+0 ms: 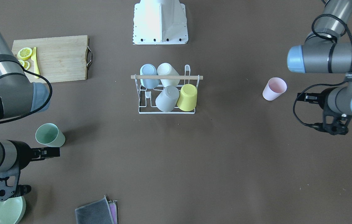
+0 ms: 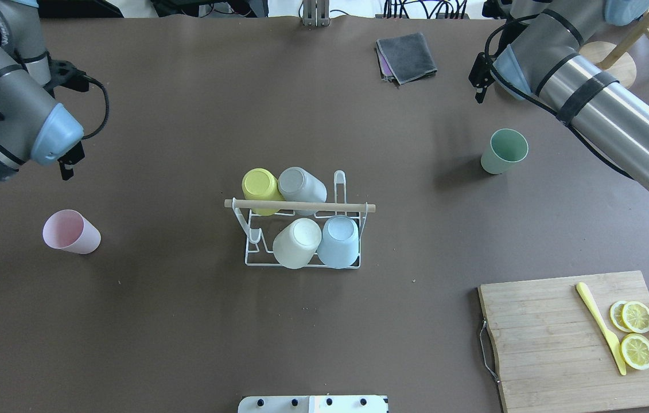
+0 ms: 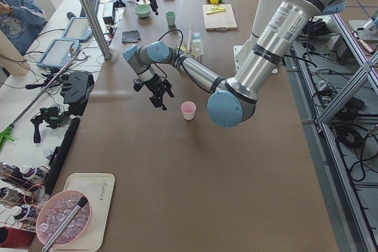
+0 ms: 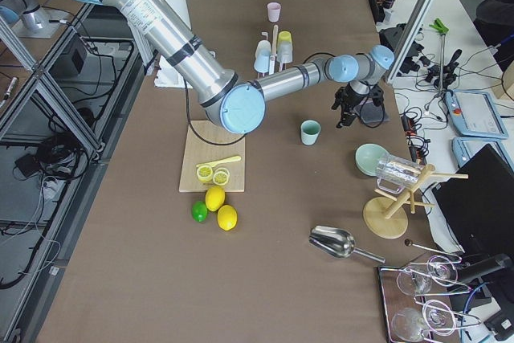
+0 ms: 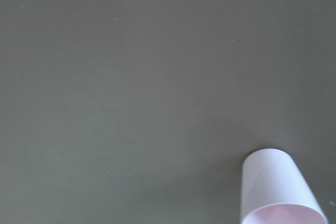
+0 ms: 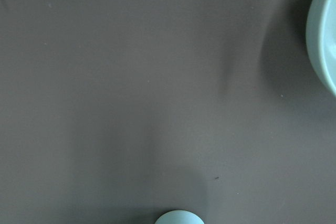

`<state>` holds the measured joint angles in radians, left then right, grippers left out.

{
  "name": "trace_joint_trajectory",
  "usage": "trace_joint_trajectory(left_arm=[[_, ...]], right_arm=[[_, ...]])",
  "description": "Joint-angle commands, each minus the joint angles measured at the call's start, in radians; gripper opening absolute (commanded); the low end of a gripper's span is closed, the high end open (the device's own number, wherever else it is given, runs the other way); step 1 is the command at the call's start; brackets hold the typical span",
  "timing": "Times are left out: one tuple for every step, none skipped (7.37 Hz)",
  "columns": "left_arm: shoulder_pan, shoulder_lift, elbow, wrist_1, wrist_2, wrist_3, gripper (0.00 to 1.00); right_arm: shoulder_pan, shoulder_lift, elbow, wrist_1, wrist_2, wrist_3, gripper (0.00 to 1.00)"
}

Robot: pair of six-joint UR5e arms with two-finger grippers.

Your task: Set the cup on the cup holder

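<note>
Both pink cup (image 2: pixel 70 232) and green cup (image 2: pixel 504 151) stand mouth-up.

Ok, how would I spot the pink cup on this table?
Find the white wire cup holder with a wooden rod at the centre of the brown table. On the robot's left of it, a pale pink plastic cup stands alone, mouth up, the only pink one.

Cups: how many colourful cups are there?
6. Four sit upside down on the cup holder: yellow cup, grey cup, cream cup, blue cup. The pink cup and green cup stand on the table, apart from it. None seems hidden.
</note>
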<state>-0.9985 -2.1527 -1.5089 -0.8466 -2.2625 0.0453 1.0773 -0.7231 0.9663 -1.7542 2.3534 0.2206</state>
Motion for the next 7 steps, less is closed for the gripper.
trace_joint_trajectory(left_arm=[[0.096,-0.05,0.037,0.041,0.001,0.234,0.98],[0.103,-0.074,0.097,0.131,0.03,0.299,0.98],[0.109,-0.12,0.143,0.147,0.114,0.303,0.98],[0.124,-0.125,0.151,0.15,0.123,0.301,0.98],[0.141,-0.127,0.17,0.138,0.118,0.303,0.98],[0.174,-0.148,0.203,0.135,0.129,0.304,0.98],[0.201,-0.163,0.226,0.136,0.174,0.303,0.98]], right_arm=[[-0.025,0.098,-0.185,0.001,-0.003,-0.09,1.0],[-0.036,0.1,-0.204,-0.001,-0.005,-0.105,1.0],[-0.039,0.131,-0.263,-0.002,-0.014,-0.142,1.0],[-0.04,0.167,-0.34,-0.004,-0.035,-0.191,1.0],[-0.049,0.198,-0.394,-0.007,-0.048,-0.213,1.0],[-0.06,0.205,-0.414,-0.011,-0.057,-0.22,1.0],[-0.06,0.232,-0.479,-0.013,-0.057,-0.26,1.0]])
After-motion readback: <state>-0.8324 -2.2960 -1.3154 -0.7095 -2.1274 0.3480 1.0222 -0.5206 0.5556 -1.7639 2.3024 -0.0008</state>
